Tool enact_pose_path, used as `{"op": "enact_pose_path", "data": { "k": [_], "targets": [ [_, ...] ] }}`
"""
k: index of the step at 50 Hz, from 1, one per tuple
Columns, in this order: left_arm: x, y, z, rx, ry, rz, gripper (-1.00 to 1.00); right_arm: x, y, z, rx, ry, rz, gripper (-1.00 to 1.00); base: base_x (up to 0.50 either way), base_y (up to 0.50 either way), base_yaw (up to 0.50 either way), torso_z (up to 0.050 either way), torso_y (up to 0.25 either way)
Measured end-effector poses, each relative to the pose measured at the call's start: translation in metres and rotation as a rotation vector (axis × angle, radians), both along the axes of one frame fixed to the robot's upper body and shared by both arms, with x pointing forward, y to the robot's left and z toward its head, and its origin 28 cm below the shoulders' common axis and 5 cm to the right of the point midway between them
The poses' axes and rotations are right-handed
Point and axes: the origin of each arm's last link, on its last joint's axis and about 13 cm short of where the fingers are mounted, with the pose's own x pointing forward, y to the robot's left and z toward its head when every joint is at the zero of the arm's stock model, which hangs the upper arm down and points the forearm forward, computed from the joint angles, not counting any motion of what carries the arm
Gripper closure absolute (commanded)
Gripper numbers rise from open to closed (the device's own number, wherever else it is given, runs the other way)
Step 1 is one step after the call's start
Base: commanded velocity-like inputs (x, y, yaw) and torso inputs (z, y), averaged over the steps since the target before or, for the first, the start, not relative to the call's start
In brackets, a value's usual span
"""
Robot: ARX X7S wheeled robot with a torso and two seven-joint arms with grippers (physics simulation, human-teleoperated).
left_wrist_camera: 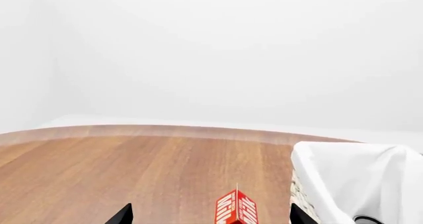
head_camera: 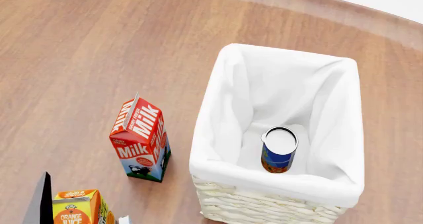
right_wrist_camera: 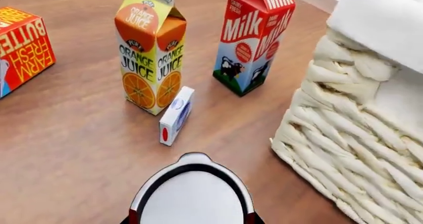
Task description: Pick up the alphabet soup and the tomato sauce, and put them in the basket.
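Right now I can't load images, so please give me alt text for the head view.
A blue alphabet soup can stands inside the white-lined wicker basket on a wooden table. A milk carton stands left of the basket, with an orange juice carton nearer.

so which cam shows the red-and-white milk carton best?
Head view: the whole red-and-white milk carton stands upright on the wooden table, left of the cream wicker basket. Right wrist shows most of it, top cropped; left wrist only its roof tip.

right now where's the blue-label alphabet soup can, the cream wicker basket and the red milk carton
blue-label alphabet soup can (head_camera: 279, 140): head view, on its silver-white top
cream wicker basket (head_camera: 264, 204): head view, on its woven front wall
red milk carton (head_camera: 140, 140): head view, on its red front face
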Motion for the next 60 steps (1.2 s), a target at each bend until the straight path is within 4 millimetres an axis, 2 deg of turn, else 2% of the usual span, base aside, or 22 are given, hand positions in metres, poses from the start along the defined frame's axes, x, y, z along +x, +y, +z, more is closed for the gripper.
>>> {"op": "enact_pose_path", "data": {
  "k": [25,40,60],
  "targets": [
    [-0.001,-0.001,0.000,0.004,-0.001,-0.003,-1.00,-0.011,-0.036,0.048,0.020,-0.144,-0.204,1.00,0.00,0.00,0.00,0.000,0.000],
    [-0.001,-0.001,0.000,0.007,-0.001,-0.004,-1.00,-0.012,-0.053,0.069,0.013,-0.210,-0.280,1.00,0.00,0.00,0.00,0.000,0.000],
    [-0.001,0.000,0.000,0.009,0.001,-0.001,-1.00,-0.001,-0.071,0.103,-0.023,-0.278,-0.346,1.00,0.00,0.00,0.00,0.000,0.000]
  ]
}}
